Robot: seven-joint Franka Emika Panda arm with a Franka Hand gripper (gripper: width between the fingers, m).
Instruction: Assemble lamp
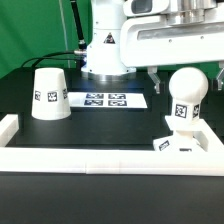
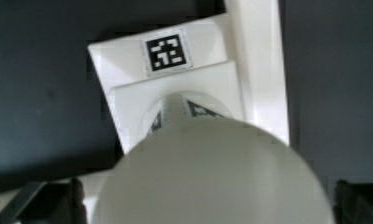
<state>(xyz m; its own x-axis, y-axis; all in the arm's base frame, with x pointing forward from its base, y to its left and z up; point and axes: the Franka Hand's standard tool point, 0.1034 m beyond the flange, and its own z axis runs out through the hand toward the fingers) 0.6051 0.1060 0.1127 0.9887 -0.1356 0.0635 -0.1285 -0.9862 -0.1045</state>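
Lamp bulb (image 1: 185,95) stands upright on the square base (image 1: 176,144), at 3 o'clock on the dark surface (image 1: 100,128), tucked into the corner of the white rail (image 1: 90,157). The end effector (image 1: 186,80) hangs directly over it, jaws spread wide with a finger on each side of the globe, apparently clear of it. The bulb's long axis runs vertical, in line with a straight descent. The shade (image 1: 50,92) waits at 9 o'clock, well apart.

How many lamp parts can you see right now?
3. Shade at the exterior view's left; bulb upright on the base at its right. None seems hidden.
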